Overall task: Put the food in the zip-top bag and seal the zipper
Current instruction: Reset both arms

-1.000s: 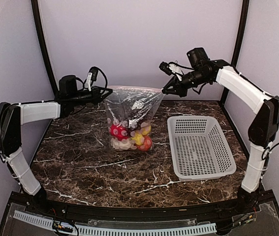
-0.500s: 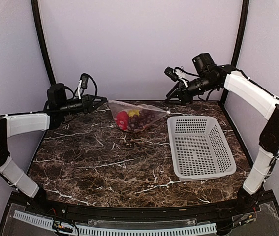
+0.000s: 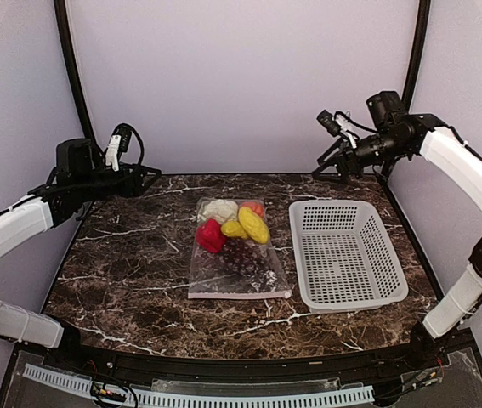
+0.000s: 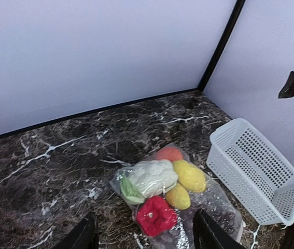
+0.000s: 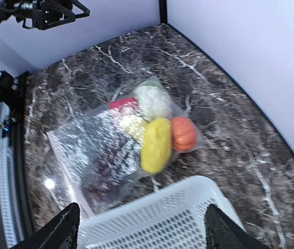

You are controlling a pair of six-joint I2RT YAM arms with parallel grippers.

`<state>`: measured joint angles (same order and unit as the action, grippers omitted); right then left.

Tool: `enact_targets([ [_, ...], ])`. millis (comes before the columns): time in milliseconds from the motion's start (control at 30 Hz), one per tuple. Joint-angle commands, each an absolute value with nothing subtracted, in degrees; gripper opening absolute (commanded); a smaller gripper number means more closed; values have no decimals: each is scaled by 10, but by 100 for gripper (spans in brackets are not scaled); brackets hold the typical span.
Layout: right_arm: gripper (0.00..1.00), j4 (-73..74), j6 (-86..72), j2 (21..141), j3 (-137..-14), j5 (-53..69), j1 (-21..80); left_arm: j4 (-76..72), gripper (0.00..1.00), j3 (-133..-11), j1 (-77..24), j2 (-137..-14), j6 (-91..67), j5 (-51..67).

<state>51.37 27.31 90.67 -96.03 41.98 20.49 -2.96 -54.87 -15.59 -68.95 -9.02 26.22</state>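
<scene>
A: Where do we stand?

B: We see the clear, floppy, pale-spotted plastic zip-top bag (image 3: pixel 239 270) lying flat on the dark marbled bench (image 3: pixel 121 255) with the toy food inside. The white cauliflower (image 3: pixel 218 209), orange pumpkin (image 3: pixel 253 206), red pepper (image 3: pixel 209 235) and two yellow pieces (image 3: pixel 253 224) bunch at its far end. The dark purple grape bunch (image 3: pixel 245 255) lies nearer the middle. The whitish-pink zipper strip (image 3: pixel 241 295) runs along the near edge.

A: And the arms?

B: The left end effector (image 3: pixel 145 176) and the right end effector (image 3: pixel 330 166) both hang raised near the far corners, well apart from the bag. Their fingers are spread with nothing between them.

A: What could bite us?

B: We cannot tell whether the strip is pressed closed along its whole width. If a stretch gapes and we call it done, the seal fails. If we come down to pinch it, the thin film could slide on the smooth stone or crumple instead of locking. The white perforated plastic basket (image 3: pixel 347 251) sits just beside the bag's right edge, so a low approach by the right arm could knock it into the bag.
</scene>
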Motion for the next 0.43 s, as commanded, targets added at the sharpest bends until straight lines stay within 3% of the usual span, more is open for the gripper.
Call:
enact_targets([
  [0,95,428,215,813,-897,358,123,109,61,-592,-152,-689,-57,120],
  [167,99,318,111,722,-821,268,51,152,63,-630,-151,-680,-55,97],
  [267,99,258,54,687,-764,182,50,166,70,-646,-152,-675,-61,85],
  [400,99,221,68,668,-701,204,49,165,80,-646,-151,-675,-75,96],
])
